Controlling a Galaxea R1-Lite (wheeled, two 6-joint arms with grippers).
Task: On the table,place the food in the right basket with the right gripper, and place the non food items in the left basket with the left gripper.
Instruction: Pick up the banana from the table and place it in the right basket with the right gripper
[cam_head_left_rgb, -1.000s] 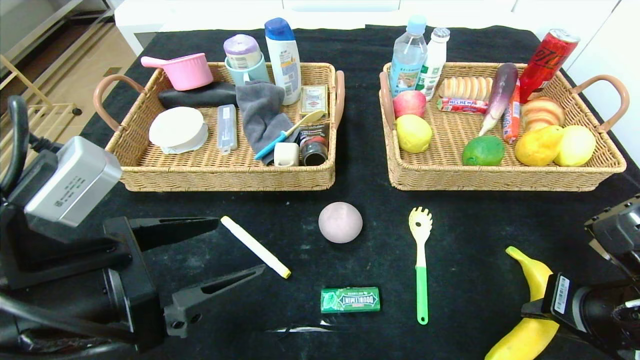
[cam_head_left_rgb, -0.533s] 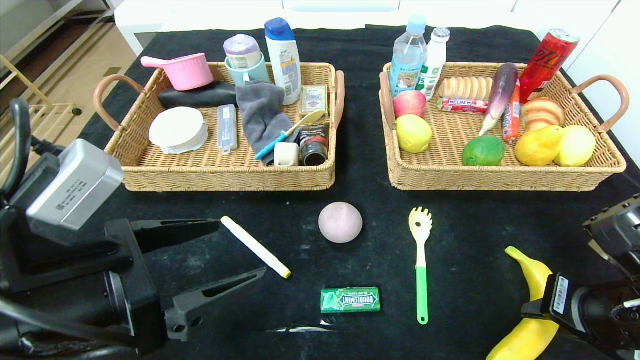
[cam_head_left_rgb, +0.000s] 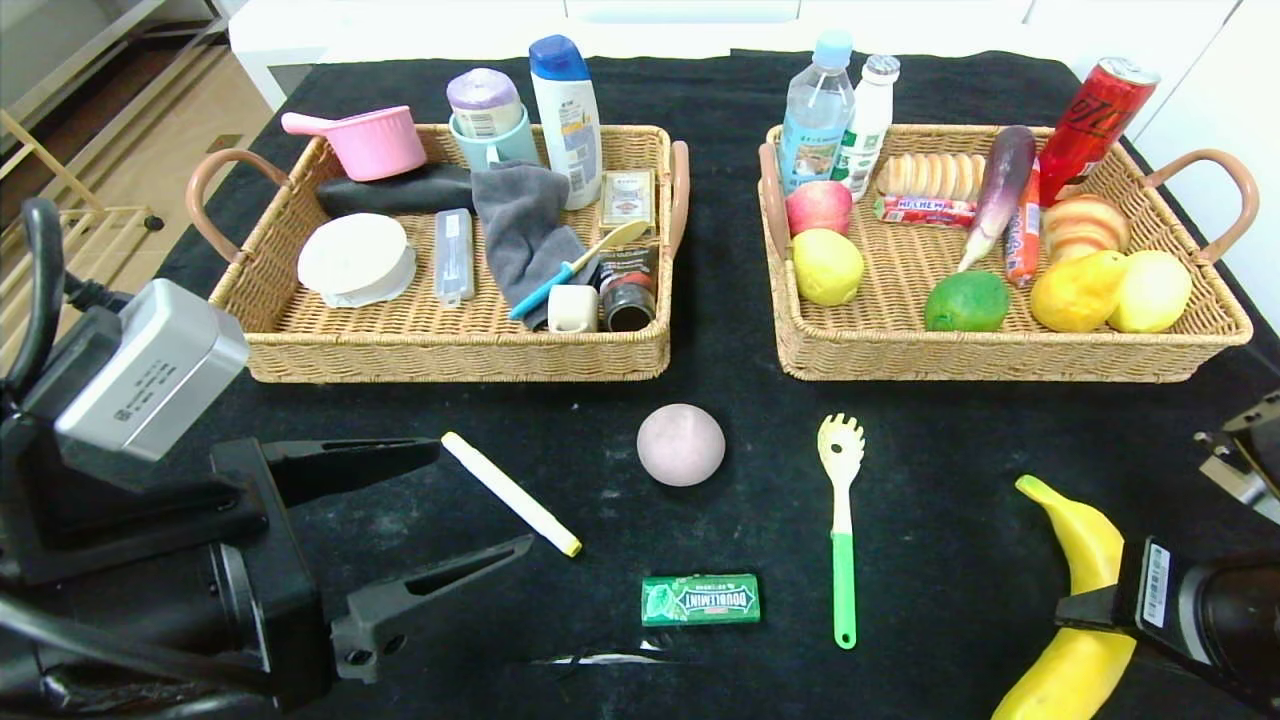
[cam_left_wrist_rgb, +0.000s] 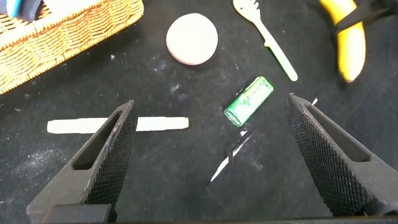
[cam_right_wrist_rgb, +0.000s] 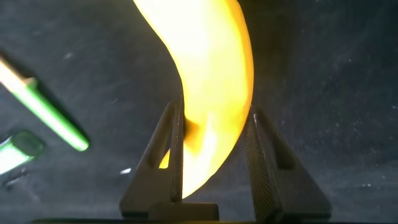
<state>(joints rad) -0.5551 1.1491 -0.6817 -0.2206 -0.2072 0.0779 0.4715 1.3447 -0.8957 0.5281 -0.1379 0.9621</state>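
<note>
My right gripper (cam_right_wrist_rgb: 214, 134) is clamped on the banana (cam_head_left_rgb: 1075, 600), its ridged black fingers (cam_right_wrist_rgb: 264, 162) pressing the smooth, curved yellow peel from both sides near the middle; the fruit's pointed tip reaches away from me toward the right basket (cam_head_left_rgb: 1000, 355), a woven wicker tray with looped handles that sits well beyond it, crowded with round citrus, an apple, bottles and a red can. My left gripper (cam_head_left_rgb: 455, 505) hangs well above the matte black tabletop (cam_head_left_rgb: 960, 470) with its two textured fingers spread wide, holding nothing. Just beyond its fingertips lies the slim white stick with a yellow end (cam_head_left_rgb: 511, 493), lying at a slant. Farther toward my right arm are the dull, pale pink ball (cam_head_left_rgb: 681, 445), the flat green gum pack (cam_head_left_rgb: 700, 599), and the plastic pasta spoon (cam_head_left_rgb: 841, 525) with pronged cream head and green handle. The left basket (cam_head_left_rgb: 450, 355), also wicker, stands well past the left gripper.
</note>
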